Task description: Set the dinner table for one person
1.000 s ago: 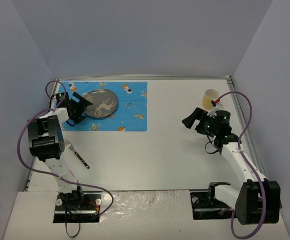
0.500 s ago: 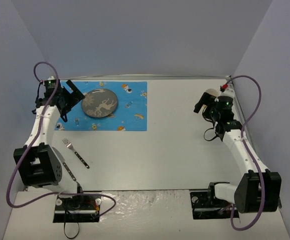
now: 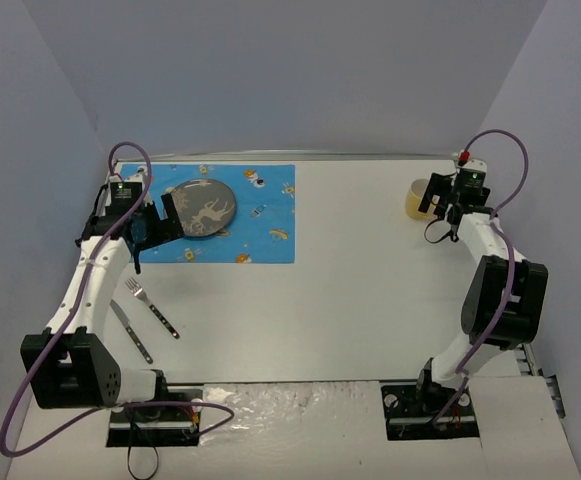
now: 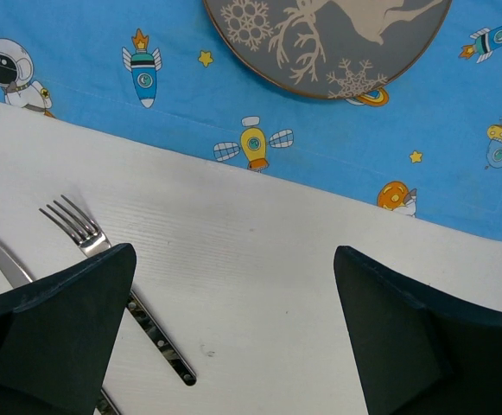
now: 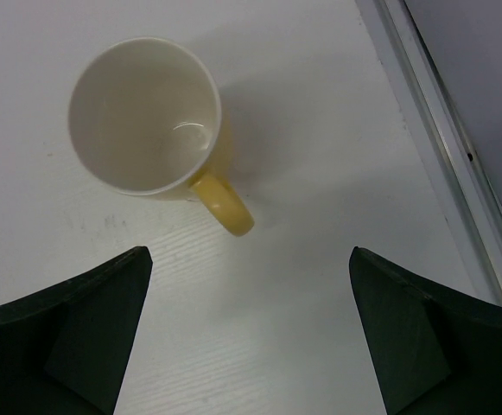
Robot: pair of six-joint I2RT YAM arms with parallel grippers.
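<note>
Your left jaws hang open and empty over the large white tabletop [image 3: 350, 290], which underlies everything, seemingly poised for the steel fork [image 4: 78, 226] near the blue cartoon-print cloth mat [image 3: 265, 215], where the round grey reindeer plate [image 3: 202, 206] sits bare. At far right, your right jaws gape above the upright, empty yellow ceramic mug [image 5: 142, 117], apparently to grasp it.

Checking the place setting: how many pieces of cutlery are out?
2. A fork lies on the table nearer than the mat; a knife lies just left of it. Others may be hidden.
</note>
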